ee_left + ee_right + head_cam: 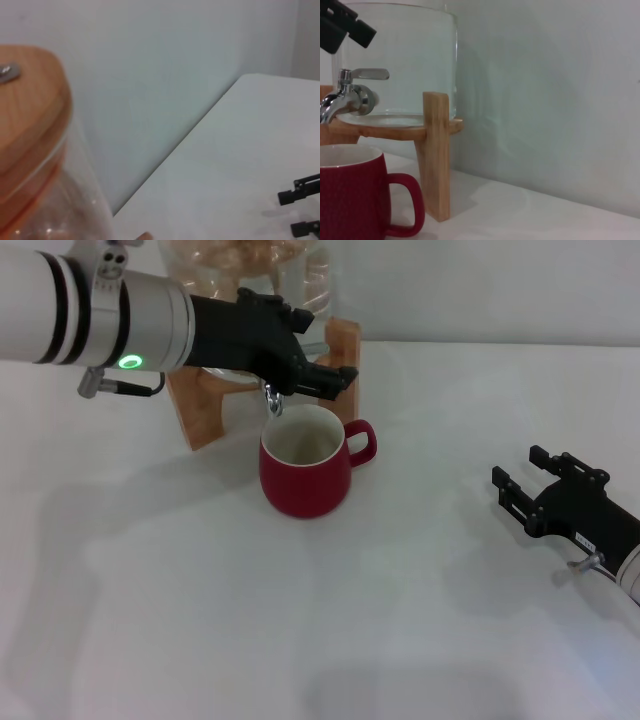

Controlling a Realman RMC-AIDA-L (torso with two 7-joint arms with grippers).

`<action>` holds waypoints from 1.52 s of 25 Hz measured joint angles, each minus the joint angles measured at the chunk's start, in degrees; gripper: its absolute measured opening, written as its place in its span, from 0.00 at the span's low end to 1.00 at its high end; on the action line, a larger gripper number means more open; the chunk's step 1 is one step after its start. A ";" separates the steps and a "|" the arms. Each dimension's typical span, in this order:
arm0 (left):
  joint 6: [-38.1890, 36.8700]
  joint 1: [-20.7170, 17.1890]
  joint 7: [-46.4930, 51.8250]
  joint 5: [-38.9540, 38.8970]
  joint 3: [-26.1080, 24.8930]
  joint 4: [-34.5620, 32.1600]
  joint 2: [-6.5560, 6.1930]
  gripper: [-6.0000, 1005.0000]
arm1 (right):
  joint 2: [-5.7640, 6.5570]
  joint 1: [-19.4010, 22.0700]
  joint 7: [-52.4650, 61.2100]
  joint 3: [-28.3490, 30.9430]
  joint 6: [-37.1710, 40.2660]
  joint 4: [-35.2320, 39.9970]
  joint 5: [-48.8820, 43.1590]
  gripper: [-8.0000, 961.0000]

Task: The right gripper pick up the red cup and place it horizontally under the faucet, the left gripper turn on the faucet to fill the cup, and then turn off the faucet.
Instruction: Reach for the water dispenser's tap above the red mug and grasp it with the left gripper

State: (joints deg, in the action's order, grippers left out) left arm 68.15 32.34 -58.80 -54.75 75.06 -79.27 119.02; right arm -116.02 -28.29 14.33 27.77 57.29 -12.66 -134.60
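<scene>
From the head and right wrist: chrome faucet [350,95] lever clear below left gripper [318,373], perhaps open; glossy red cup [305,472] beneath; right gripper [520,480] spread, far right.

Overall light: you get bright, even, diffuse light in all three views, with no hard-edged shadows.
Shadows: in your head view soft grey shadows lie on the table [200,620] below the left arm and beside the right gripper [522,478].
Cup shadow: the red cup [305,470] casts only a faint, short shadow at its base.
Glare: small highlights glint on the faucet [347,97].
Indicator: a green light [130,362] glows on the left arm.
Focus: your left wrist view shows the wooden lid [27,115] blurred, too close to be sharp.
</scene>
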 joint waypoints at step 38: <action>-4.45 6.05 -4.67 0.30 0.27 9.57 0.13 0.87 | 0.00 0.46 0.00 0.17 0.20 -0.54 -0.04 0.57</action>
State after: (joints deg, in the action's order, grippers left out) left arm 63.70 38.38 -63.47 -54.45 75.32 -69.70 119.15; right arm -116.02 -27.83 14.33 27.95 57.49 -13.20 -134.64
